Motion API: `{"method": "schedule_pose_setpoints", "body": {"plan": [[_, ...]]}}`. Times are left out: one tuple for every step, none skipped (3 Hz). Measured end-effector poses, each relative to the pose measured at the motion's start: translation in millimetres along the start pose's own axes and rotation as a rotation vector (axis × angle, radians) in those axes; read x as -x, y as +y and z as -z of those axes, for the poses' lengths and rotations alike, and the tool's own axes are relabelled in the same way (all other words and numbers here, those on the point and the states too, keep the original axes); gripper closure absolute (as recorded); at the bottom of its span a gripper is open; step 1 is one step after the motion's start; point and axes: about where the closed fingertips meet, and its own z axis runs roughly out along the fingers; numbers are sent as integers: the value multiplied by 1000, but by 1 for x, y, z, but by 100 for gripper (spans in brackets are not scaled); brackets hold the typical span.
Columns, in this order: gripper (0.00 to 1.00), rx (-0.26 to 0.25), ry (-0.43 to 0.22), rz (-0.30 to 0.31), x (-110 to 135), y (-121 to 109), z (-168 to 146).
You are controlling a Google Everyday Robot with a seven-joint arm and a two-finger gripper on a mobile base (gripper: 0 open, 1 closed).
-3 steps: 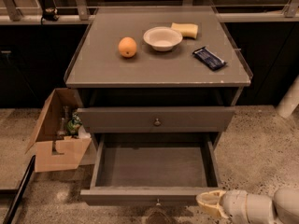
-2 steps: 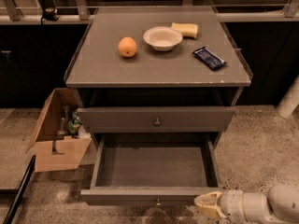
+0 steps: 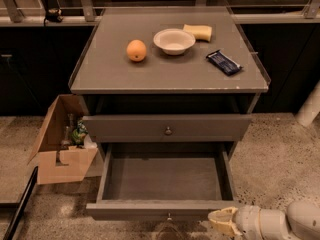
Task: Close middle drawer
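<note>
The middle drawer (image 3: 165, 178) is pulled far out of the grey cabinet and is empty inside. Its plain front (image 3: 150, 209) faces me at the bottom of the view, with a small round knob (image 3: 169, 217) at its centre. My gripper (image 3: 223, 222), cream-tipped on a white arm, is low at the bottom right. It sits just in front of the right end of the drawer front, at or very near it. Above, the taller top drawer front (image 3: 167, 128) stands a little out from the cabinet.
The cabinet top (image 3: 110, 74) holds an orange (image 3: 136, 50), a white bowl (image 3: 174, 40), a yellow sponge (image 3: 197, 32) and a dark snack bar (image 3: 224, 62). An open cardboard box (image 3: 62, 141) stands on the floor left of the drawers. A white post (image 3: 311, 106) is at right.
My gripper has edged slightly left and down along the right end of the drawer front. The drawer has not visibly moved.
</note>
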Motion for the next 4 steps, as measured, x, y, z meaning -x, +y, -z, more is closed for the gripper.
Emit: {"method": "schedule_pose_setpoints", "body": {"plan": [[100,-29,-22,-29,-10,-8,-4],[100,-41,-49,-77,-27,-22,-13],[100,-13,-67,-98,-40,-32,-24],[100,3,-100,-126,-52,-41,-32]]}}
